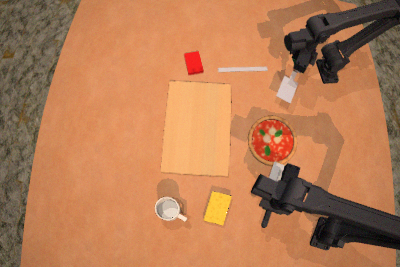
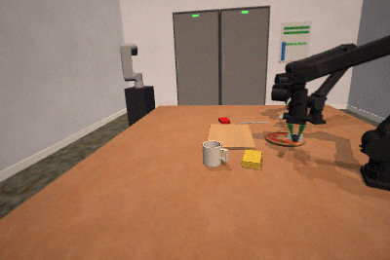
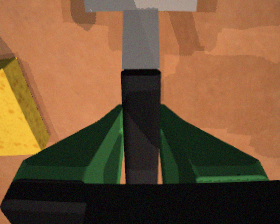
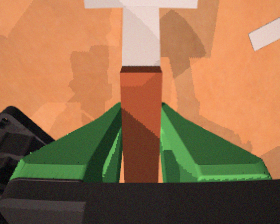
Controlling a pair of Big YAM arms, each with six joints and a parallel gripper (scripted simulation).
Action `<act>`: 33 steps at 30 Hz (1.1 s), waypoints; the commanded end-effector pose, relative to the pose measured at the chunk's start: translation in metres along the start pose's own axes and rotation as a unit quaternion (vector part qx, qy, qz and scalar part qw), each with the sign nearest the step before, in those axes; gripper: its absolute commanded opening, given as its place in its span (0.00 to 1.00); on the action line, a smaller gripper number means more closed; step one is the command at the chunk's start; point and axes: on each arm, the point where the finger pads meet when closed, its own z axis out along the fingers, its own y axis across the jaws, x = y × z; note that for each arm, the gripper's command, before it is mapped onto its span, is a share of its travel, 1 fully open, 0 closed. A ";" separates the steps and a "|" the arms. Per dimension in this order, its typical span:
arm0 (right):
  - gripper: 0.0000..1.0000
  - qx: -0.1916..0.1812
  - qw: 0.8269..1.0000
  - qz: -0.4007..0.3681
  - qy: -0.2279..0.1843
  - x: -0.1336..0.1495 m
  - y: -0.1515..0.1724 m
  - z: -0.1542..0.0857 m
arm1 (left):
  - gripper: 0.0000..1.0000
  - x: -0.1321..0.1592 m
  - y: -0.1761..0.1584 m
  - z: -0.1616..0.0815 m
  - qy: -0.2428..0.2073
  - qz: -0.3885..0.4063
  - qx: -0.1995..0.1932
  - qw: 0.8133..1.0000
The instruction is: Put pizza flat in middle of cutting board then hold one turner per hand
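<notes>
The pizza (image 1: pixel 272 139) (image 2: pixel 283 138) lies flat on the table just right of the wooden cutting board (image 1: pixel 197 127) (image 2: pixel 231 135). My left gripper (image 1: pixel 276 188) (image 2: pixel 294 135) (image 3: pixel 141 113) is shut on the black-handled turner (image 3: pixel 141 130), whose grey blade (image 1: pixel 276 169) sits at the pizza's near edge. My right gripper (image 1: pixel 300 64) (image 4: pixel 141 111) is shut on the brown-handled turner (image 4: pixel 141 135), whose white blade (image 1: pixel 287 88) is above the table beyond the pizza. Neither turner is over the board.
A red block (image 1: pixel 193 62) (image 2: pixel 224 120) and a white strip (image 1: pixel 242 69) (image 2: pixel 253 122) (image 4: pixel 271 31) lie beyond the board. A white mug (image 1: pixel 167 209) (image 2: pixel 213 154) and a yellow sponge (image 1: pixel 218 208) (image 2: pixel 252 159) (image 3: pixel 8 110) sit in front of it.
</notes>
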 end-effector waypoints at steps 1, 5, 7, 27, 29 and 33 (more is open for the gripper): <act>0.06 0.021 0.999 0.010 -0.023 -0.012 -0.015 -0.036 | 0.06 -0.005 0.021 -0.041 -0.008 0.007 -0.041 0.999; 0.06 0.017 1.000 0.011 -0.020 -0.015 -0.019 -0.049 | 0.06 -0.005 0.024 -0.056 -0.009 0.008 -0.047 0.999; 0.06 0.028 0.999 0.009 -0.029 -0.016 -0.019 -0.057 | 0.06 -0.006 0.024 -0.057 -0.007 0.009 -0.040 0.999; 0.06 0.028 0.999 0.007 -0.029 -0.015 -0.018 -0.054 | 0.06 -0.004 0.007 -0.038 -0.005 0.007 -0.017 1.000; 0.06 0.028 0.999 0.007 -0.029 -0.015 -0.018 -0.053 | 0.06 -0.004 0.007 -0.038 -0.005 0.007 -0.017 1.000; 0.06 0.028 0.999 0.007 -0.029 -0.015 -0.018 -0.054 | 0.06 -0.004 0.007 -0.038 -0.005 0.007 -0.017 1.000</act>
